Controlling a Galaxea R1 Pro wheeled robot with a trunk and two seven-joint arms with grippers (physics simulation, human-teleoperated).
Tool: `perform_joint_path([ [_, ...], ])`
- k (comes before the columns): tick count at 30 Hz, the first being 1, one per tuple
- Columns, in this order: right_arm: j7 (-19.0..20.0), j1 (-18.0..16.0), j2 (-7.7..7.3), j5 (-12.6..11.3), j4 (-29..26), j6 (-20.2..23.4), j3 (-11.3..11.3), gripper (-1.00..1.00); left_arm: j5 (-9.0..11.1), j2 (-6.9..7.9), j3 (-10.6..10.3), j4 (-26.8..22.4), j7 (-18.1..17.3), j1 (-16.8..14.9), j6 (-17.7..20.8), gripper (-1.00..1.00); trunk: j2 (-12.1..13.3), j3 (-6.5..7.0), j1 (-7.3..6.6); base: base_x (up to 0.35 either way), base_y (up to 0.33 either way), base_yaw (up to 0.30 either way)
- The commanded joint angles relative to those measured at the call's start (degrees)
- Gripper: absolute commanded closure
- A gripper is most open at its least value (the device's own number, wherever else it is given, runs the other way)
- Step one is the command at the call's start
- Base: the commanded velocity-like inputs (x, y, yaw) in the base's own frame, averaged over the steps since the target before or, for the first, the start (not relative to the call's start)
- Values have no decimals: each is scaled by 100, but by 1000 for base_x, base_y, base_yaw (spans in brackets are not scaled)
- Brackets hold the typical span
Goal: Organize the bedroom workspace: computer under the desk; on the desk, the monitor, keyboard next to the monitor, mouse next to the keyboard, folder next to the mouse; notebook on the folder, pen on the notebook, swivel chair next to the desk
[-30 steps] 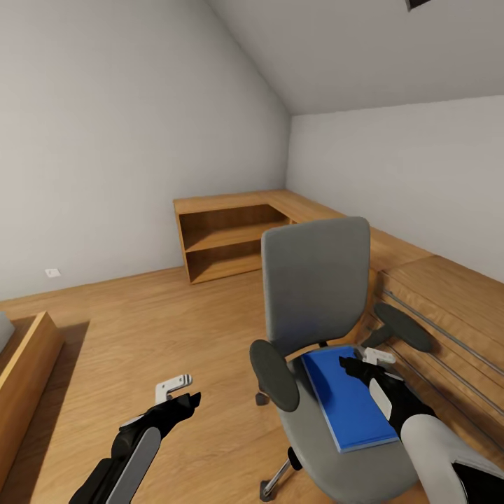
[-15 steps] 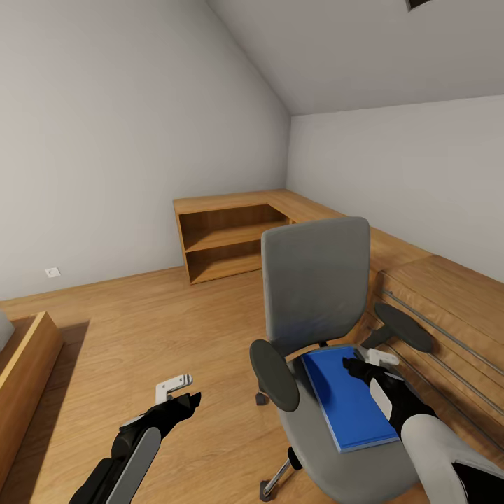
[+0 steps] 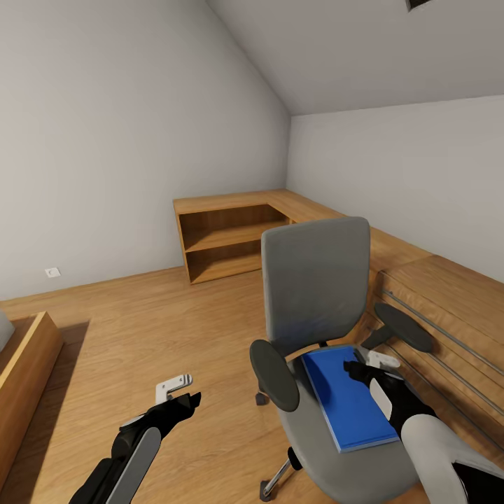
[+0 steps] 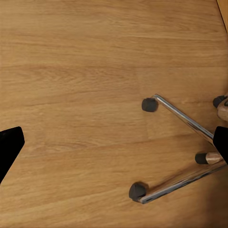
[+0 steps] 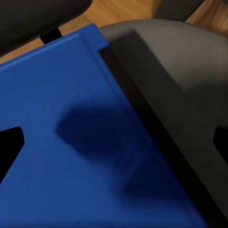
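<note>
Folder [image 3: 348, 401], plain blue and unlabelled, lies on the swivel chair [image 3: 318, 294] beneath the spread right gripper [image 3: 362, 367].

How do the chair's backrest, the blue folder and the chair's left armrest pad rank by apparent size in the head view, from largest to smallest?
1. Backrest, clearly the largest.
2. Blue folder, partly hidden by the right end effector.
3. Armrest pad, the smallest, though it is near the camera.

We see plain white walls [image 3: 105, 140] under a sloped ceiling [image 3: 364, 49]; wood plank floor [image 3: 140, 329]; an L-shaped wooden shelf unit [image 3: 224, 241] in the far corner; a small wall outlet [image 3: 52, 272] low down; wooden furniture edge [image 3: 24, 371] near us.
</note>
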Motion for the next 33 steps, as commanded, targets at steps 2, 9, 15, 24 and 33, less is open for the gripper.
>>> perform_joint_path([
  [2, -7, -2, -1, -16, -11, 53, -15, -100, 60, 6, -15, -8, 59, -4, 5, -100, -3, -5, -1, 0, 0, 0],
  [9, -5, 1, -1, -16, -7, 82, -17, -100, 60, 6, -15, -8, 61, -4, 5, -100, -3, -5, -1, 0, 0, 0],
  [15, -7, -1, -3, -16, -6, 89, -16, -100, 60, 3, -20, -8, 64, -4, 5, -100, -203, -95, 109, 0, 0, 0],
  [24, -6, -2, -6, -16, -5, 97, -13, -100, 59, -2, -24, -8, 69, -4, 5, -100, -484, -221, 263, 0, 0, 0],
  [33, -8, -1, -6, -16, -3, 98, -14, -100, 58, 1, -24, -8, 62, -4, 5, -100, -484, -221, 263, 0, 0, 0],
])
